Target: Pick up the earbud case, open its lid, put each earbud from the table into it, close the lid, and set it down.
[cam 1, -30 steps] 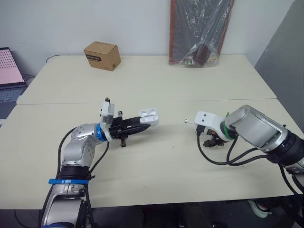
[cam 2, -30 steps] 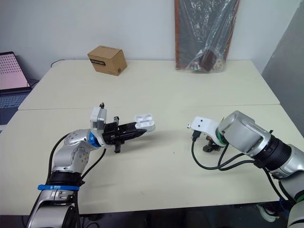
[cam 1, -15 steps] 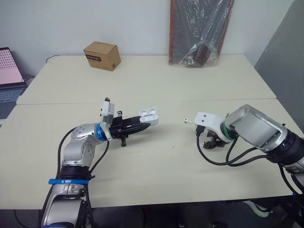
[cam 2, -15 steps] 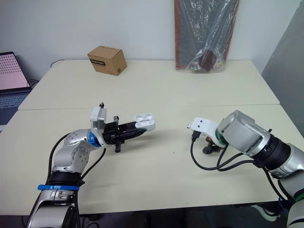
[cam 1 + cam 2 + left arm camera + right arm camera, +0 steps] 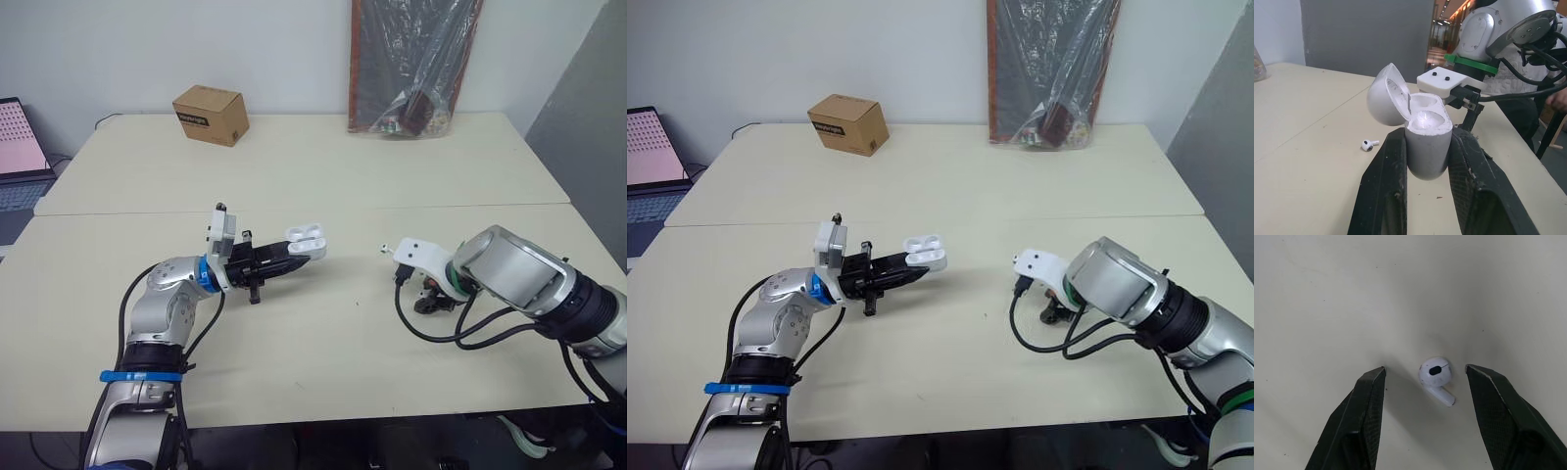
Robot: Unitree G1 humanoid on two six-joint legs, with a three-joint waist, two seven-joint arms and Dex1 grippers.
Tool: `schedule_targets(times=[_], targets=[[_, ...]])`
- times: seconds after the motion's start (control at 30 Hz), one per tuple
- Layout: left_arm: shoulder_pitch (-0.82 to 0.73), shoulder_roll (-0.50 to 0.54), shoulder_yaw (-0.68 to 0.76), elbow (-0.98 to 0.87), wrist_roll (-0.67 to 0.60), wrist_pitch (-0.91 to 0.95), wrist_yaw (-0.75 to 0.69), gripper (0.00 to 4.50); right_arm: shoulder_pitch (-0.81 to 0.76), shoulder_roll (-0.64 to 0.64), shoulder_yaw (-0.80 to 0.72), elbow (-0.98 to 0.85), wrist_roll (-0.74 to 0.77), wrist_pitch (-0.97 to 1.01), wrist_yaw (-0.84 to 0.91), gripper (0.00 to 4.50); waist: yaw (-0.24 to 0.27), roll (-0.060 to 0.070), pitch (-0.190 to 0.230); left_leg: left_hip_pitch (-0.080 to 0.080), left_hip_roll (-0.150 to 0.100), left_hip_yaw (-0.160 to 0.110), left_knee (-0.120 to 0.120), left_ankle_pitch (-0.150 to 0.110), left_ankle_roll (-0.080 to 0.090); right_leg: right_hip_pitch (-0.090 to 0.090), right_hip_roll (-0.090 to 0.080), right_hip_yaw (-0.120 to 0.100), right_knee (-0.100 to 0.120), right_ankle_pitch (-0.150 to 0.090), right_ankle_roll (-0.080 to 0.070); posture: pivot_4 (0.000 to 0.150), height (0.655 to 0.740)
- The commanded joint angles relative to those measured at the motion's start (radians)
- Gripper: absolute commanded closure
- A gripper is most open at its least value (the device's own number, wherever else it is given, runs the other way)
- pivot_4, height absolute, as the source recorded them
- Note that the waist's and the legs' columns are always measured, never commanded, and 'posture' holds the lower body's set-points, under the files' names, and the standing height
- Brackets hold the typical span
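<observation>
The left hand (image 5: 292, 258) is closed on the case (image 5: 1427, 147), its two black, rough-faced fingers (image 5: 1386, 186) pressing the sides of the base and holding it above the tabletop (image 5: 323, 372). The case is smooth, glossy white plastic with rounded corners. Its domed lid is swung open on the hinge, and two shiny hollow wells show in the base.

The right hand (image 5: 1424, 371) points down at the tabletop with its dark, tapered fingers (image 5: 1366, 411) spread apart. An earbud (image 5: 1436, 374) lies between them, touching neither. It is white, with a round head, a small dark oval vent and a short stem. A second earbud (image 5: 1367, 145) of the same kind lies on the tabletop between the two hands, near the right wrist's white mount.

The tabletop is matt cream with a seam running across it. Well apart along its far side are a brown cardboard box (image 5: 210, 115), a laptop (image 5: 20, 147) at the left edge, and a dark panel in crinkled clear plastic (image 5: 411, 64) leaning on the wall.
</observation>
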Motion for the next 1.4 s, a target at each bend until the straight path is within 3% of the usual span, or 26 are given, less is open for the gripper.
schedule_targets(times=[0.03,0.1,0.17,0.6,0.77,0.97,1.4], targets=[[-0.002,0.007,0.008,-0.048,-0.011,-0.006,0.001,3.64,-0.008,-0.024,0.004,-0.007,0.000,-0.027,-0.009,1.99,0.000,0.000,0.000,0.000,0.000,0.000,0.000,0.000,0.000,0.000,0.000,0.000,0.000,0.000,0.000,0.150,0.7400],[-0.002,0.007,0.008,-0.049,-0.011,-0.006,0.001,3.64,-0.008,-0.025,0.005,-0.005,0.002,-0.034,-0.011,2.34,0.000,0.000,0.000,0.000,0.000,0.000,0.000,0.000,0.000,0.000,0.000,0.000,0.000,0.000,0.000,0.150,0.7400],[-0.003,0.007,0.008,-0.048,-0.011,-0.005,0.002,3.64,-0.008,-0.023,0.007,-0.003,0.003,-0.039,-0.011,2.97,0.000,0.000,0.000,0.000,0.000,0.000,0.000,0.000,0.000,0.000,0.000,0.000,0.000,0.000,0.000,0.150,0.7400],[0.000,0.005,0.011,-0.050,-0.012,-0.007,0.008,3.64,-0.008,-0.025,0.020,0.008,-0.003,-0.082,0.000,2.97,0.000,0.000,0.000,0.000,0.000,0.000,0.000,0.000,0.000,0.000,0.000,0.000,0.000,0.000,0.000,0.150,0.7400],[0.007,0.006,0.011,-0.056,-0.012,-0.007,0.009,3.64,-0.010,-0.025,0.026,0.006,-0.003,-0.089,0.007,4.11,0.000,0.000,0.000,0.000,0.000,0.000,0.000,0.000,0.000,0.000,0.000,0.000,0.000,0.000,0.000,0.150,0.7400],[0.010,0.007,0.012,-0.061,-0.011,-0.005,0.012,3.64,-0.015,-0.031,0.037,-0.002,-0.006,-0.097,0.017,4.11,0.000,0.000,0.000,0.000,0.000,0.000,0.000,0.000,0.000,0.000,0.000,0.000,0.000,0.000,0.000,0.150,0.7400],[0.011,0.011,0.013,-0.063,-0.011,-0.006,0.015,3.64,0.023,-0.148,0.134,-0.080,-0.168,-0.517,0.227,4.11,0.000,0.000,0.000,0.000,0.000,0.000,0.000,0.000,0.000,0.000,0.000,0.000,0.000,-0.002,0.004,0.150,0.7400]])
